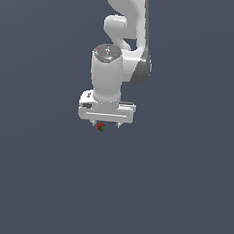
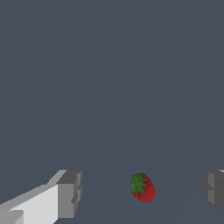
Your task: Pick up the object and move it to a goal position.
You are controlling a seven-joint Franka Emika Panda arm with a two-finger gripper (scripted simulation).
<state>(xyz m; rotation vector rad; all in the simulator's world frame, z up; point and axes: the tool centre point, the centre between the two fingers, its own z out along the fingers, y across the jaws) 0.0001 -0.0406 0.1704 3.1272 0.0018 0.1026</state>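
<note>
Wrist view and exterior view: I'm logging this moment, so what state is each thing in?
Strawberry: lying below the fingers, touching neither, not gripped.
Gripper: open, jaws wide apart, above the strawberry.
Arm: pointing straight down over the strawberry.

The arm (image 1: 126, 24) is glossy white with rounded, bulging links and a dark grey band at one joint, and its last link carries a grey disc-shaped cap with small red and green marks. Below this sits a wide, boxy white gripper (image 1: 105, 124) with a darker slot on one side. Its fingers (image 2: 69, 194) are white bars ending in blocky, stepped grey tips.
</note>
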